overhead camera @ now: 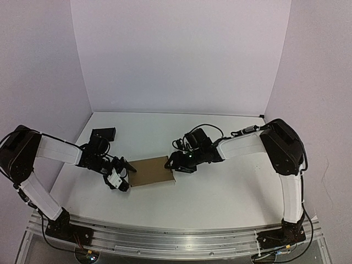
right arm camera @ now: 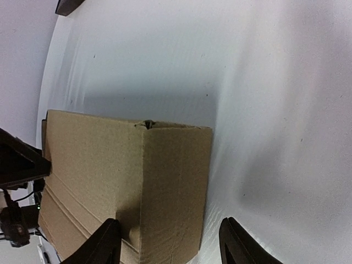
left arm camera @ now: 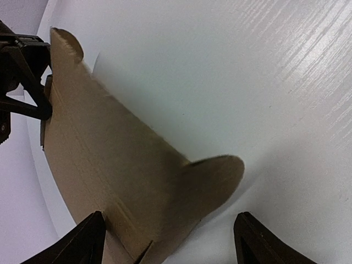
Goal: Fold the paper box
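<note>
The paper box [overhead camera: 151,171] is brown cardboard lying at mid-table between both grippers. My left gripper [overhead camera: 122,176] is at its left end, open. In the left wrist view a rounded flap [left arm camera: 214,176] of the paper box [left arm camera: 110,159] sticks out between the spread fingers [left arm camera: 82,242] without touching them; the left gripper [left arm camera: 170,245] is open. My right gripper [overhead camera: 176,163] is at the box's right end. In the right wrist view the box's end wall [right arm camera: 173,187] stands between its fingertips [right arm camera: 242,245], with a gap on the table side; the right gripper [right arm camera: 173,245] is open.
A small black block [overhead camera: 103,133] lies at the back left, also seen as the black block [right arm camera: 69,5] in the right wrist view. White walls close the table on three sides. The metal base rail [overhead camera: 176,242] runs along the near edge.
</note>
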You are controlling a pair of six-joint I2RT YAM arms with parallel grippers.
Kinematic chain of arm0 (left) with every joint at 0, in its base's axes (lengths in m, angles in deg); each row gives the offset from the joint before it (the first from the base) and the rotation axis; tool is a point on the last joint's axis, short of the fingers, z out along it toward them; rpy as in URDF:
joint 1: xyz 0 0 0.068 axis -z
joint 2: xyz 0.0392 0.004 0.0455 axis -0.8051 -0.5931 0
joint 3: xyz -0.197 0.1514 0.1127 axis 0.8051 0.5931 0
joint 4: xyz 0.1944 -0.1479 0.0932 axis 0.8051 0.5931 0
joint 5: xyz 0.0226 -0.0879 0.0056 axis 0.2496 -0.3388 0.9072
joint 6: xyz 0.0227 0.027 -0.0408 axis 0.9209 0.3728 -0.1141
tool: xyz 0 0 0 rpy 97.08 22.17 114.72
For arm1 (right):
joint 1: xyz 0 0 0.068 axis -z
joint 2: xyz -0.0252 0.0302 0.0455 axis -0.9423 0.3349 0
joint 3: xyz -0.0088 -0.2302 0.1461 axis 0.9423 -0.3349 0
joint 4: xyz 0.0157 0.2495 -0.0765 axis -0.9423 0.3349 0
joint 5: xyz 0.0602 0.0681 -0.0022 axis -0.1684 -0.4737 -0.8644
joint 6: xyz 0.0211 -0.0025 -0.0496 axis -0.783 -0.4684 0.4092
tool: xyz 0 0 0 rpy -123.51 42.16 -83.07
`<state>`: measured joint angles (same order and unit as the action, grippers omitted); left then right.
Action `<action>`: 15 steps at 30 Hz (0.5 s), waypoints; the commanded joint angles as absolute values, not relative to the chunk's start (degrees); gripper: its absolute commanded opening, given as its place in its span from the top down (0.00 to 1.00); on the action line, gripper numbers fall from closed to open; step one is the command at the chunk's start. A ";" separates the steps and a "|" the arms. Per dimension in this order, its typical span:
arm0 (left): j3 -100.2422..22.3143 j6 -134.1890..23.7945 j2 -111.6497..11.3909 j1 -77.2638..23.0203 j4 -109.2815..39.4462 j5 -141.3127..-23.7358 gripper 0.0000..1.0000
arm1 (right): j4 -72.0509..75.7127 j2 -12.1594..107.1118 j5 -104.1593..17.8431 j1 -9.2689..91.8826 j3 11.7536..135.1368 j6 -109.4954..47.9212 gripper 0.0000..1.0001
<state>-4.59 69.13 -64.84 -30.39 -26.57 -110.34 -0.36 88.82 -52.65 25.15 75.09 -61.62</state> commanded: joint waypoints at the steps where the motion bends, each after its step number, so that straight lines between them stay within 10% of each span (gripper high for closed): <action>1: -0.77 79.16 -67.20 -30.17 -32.53 -113.64 0.24 | 6.78 92.05 -61.02 24.65 73.67 -66.87 0.40; 15: 7.04 74.59 -55.84 -28.67 -40.18 -130.39 0.68 | 6.87 79.53 -68.59 23.54 64.77 -78.53 0.45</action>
<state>6.32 70.77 -59.82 -29.66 -38.86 -123.39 2.22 83.51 -65.90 24.96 66.75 -75.99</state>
